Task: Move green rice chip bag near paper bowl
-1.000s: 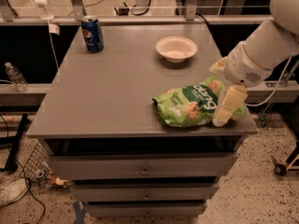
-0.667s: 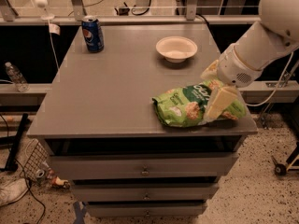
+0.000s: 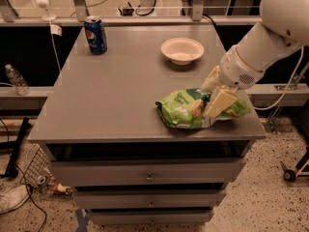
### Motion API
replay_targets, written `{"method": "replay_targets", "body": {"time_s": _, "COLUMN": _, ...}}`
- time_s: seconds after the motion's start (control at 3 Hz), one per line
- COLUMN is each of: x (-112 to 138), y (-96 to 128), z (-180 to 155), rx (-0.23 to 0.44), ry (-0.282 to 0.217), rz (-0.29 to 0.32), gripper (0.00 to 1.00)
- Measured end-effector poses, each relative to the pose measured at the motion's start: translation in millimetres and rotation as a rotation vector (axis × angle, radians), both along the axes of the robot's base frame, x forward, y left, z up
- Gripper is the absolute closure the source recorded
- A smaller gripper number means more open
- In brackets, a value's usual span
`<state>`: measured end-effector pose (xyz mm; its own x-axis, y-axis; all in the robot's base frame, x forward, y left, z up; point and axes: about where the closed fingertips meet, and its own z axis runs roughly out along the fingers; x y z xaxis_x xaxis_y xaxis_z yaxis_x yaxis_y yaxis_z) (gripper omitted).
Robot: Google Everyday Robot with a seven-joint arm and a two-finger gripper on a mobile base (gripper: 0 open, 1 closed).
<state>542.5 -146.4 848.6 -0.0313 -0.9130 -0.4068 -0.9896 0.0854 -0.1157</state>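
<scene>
The green rice chip bag lies flat near the table's front right corner. The paper bowl sits empty at the back, right of centre, about a bag's length from the bag. My gripper has come down over the right part of the bag from the right. One cream finger lies across the front of the bag and the other is at its far edge. The fingers stand apart with the bag's upper right part between them. The bag rests on the table.
A blue soda can stands at the table's back left corner. The table has drawers below. A rail and cables run behind it. A water bottle is on a ledge at the left. The white arm reaches in from the upper right.
The gripper has shifted left and lowered onto the bag, and the gap between its fingers has narrowed. The bag has crumpled between the fingers; the bowl and can have not moved.
</scene>
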Motion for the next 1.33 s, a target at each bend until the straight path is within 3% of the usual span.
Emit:
{"method": "replay_targets", "body": {"time_s": 0.33, "x": 7.0, "y": -9.3, "z": 21.1, "rx": -0.02, "ry": -0.058, "rz": -0.026, "gripper": 0.88}}
{"method": "replay_targets", "body": {"time_s": 0.67, "x": 12.7, "y": -28.2, "z": 59.9, "rx": -0.066, "ry": -0.162, "rz": -0.081, "gripper": 1.0}}
{"method": "replay_targets", "body": {"time_s": 1.0, "x": 10.9, "y": -40.6, "z": 77.4, "rx": -0.16, "ry": -0.214, "rz": -0.128, "gripper": 1.0}}
{"method": "replay_targets", "body": {"time_s": 1.33, "x": 14.6, "y": -45.6, "z": 79.3, "rx": -0.174, "ry": -0.23, "rz": -0.135, "gripper": 1.0}}
